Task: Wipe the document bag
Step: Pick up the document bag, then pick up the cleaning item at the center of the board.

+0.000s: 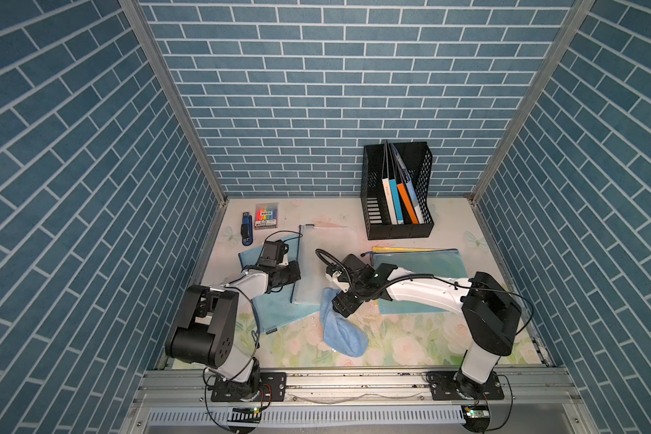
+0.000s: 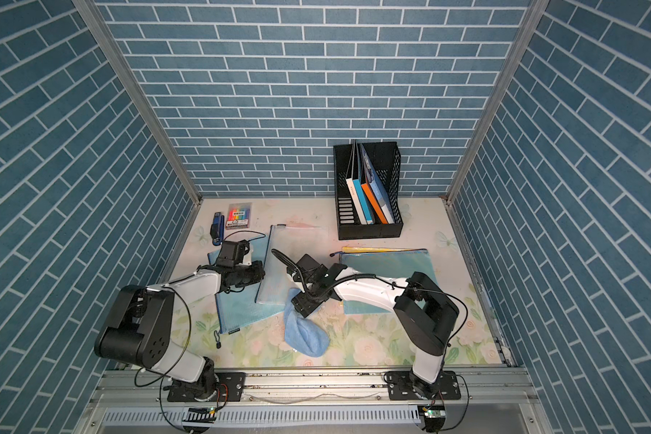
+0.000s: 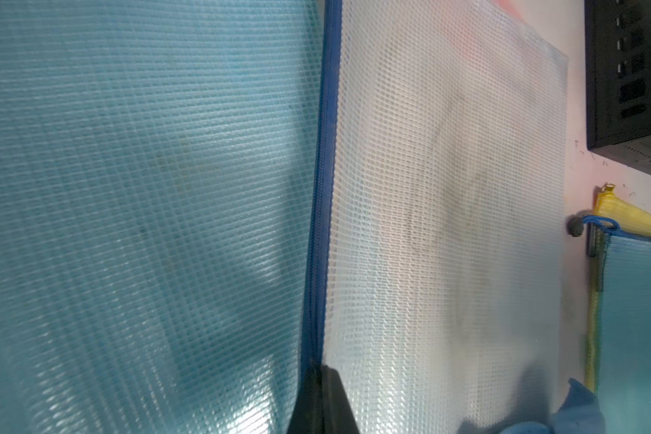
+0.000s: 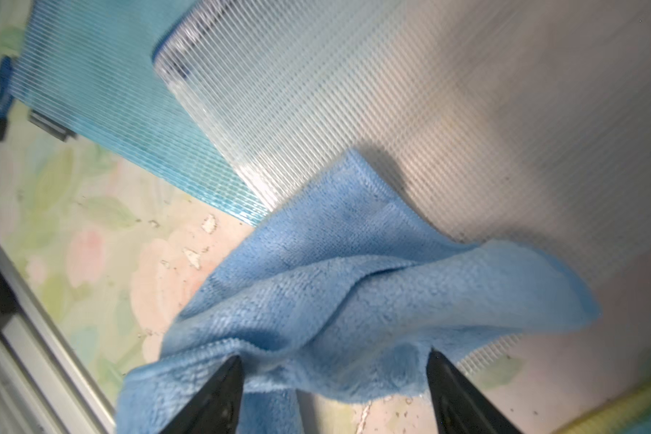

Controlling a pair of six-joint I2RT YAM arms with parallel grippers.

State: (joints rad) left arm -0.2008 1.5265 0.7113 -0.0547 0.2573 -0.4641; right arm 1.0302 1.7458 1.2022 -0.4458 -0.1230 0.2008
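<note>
Leftward, finds the left gripper [image 3: 321, 390] pinched shut at the blue zipper edge of the clear document bag [image 1: 316, 259] — flat at mid-table, overlapping a blue mesh bag [image 1: 275, 312]. Further right, finds the right gripper [image 4: 334, 355] spread wide, straddling a bunched blue cloth [image 1: 344, 332] — lapping onto the clear bag's near edge.

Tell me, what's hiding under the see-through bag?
One edge of the blue bag lies under the see-through bag. Elsewhere the table shows faintly through. The cloth covers one corner.
</note>
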